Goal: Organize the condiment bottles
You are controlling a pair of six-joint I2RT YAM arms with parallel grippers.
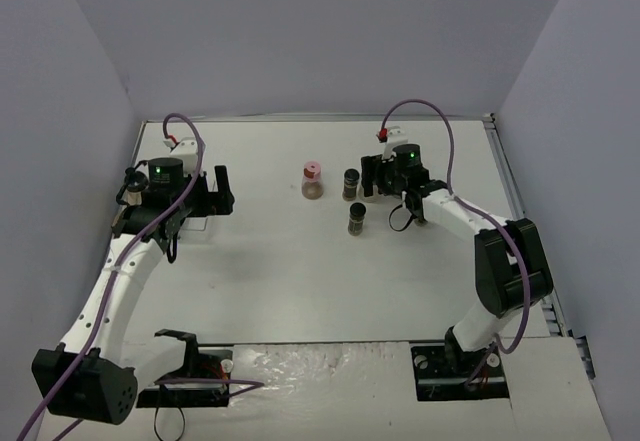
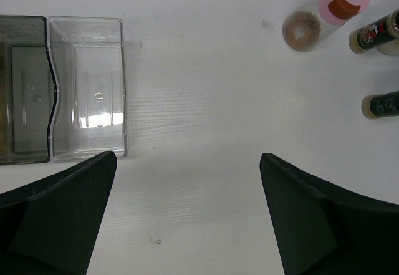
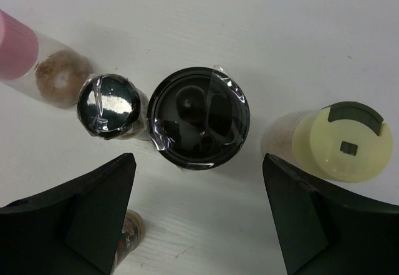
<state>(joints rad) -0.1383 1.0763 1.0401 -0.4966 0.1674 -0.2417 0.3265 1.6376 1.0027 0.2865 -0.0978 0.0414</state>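
White arm links (image 1: pixel 113 283), black joints (image 1: pixel 508 269), black wedge fingers (image 2: pixel 56 216), purple cables (image 1: pixel 450 156), green wrist LEDs (image 1: pixel 405 148).

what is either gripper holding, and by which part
Nothing is held. Both are open: the left gripper over the table, the right gripper either side of a black-capped jar, not touching it.

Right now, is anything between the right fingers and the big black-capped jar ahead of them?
Nothing visible. The big black-capped jar sits centred ahead of the right fingers. A smaller black-capped jar stands close beside one side; a yellow-capped jar stands apart on the other.
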